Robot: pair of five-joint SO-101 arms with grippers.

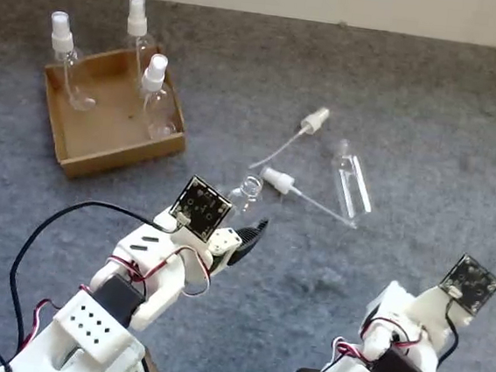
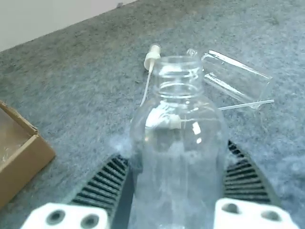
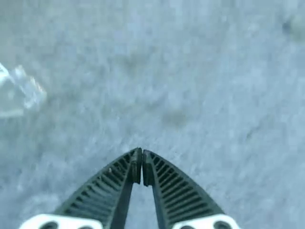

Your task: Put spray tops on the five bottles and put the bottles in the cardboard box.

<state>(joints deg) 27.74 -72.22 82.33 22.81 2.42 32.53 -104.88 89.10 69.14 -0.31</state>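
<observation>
Near the middle of the carpet [image 1: 398,86], the left gripper [image 2: 176,160] clamps an uncapped clear bottle [image 2: 178,102], while the right gripper [image 3: 142,162] hangs fully closed, holding nothing.

My two arms are blocky white plastic shells with black motor bodies between them. My left arm [image 1: 148,264] carries looped red and white wires [image 1: 189,273] and a thick black cable [image 1: 46,228]; my right arm [image 1: 406,329] shows red wires [image 1: 371,325] too. Each wrist bears a small black square circuit board [image 1: 201,203]. My right gripper [image 3: 142,161] has black, ribbed fingers [image 3: 167,191] tapering to points. My left gripper [image 2: 175,151] matches, seated in white mounts [image 2: 71,217] with round screw holes.
</observation>
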